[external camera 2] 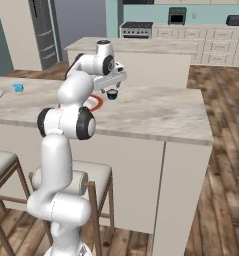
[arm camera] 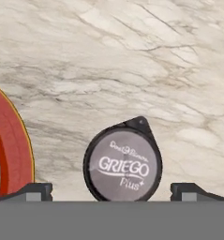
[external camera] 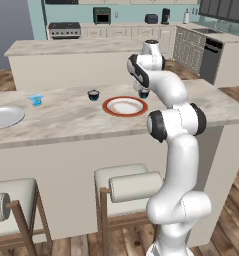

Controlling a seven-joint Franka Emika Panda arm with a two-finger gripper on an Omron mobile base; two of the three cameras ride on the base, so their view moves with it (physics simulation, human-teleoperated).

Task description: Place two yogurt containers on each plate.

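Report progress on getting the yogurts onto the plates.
Done: nothing; the red-rimmed plate and grey plate hold no cups.
In hand: the open gripper hangs over a dark yogurt cup beside the red-rimmed plate, not gripping it.
Left: that cup, another dark cup, a blue cup.

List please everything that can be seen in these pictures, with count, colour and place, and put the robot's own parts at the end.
dark yogurt cups: two, navy-black with pale tops; one on the counter under the hand, beside the red-rimmed plate; one on the counter left of that plate
light blue yogurt cup: one seen, translucent blue, on the counter towards the grey plate
red-rimmed plate: one, white with orange-red rim, mid counter, nothing on it
grey plate: one, pale grey-white, at the counter's left end
counter: one, pale marble
stools: two, cushioned, wooden frames, before the counter
arm: one, white with dark joints
fingers: two, dark, open, either side of the dark cup
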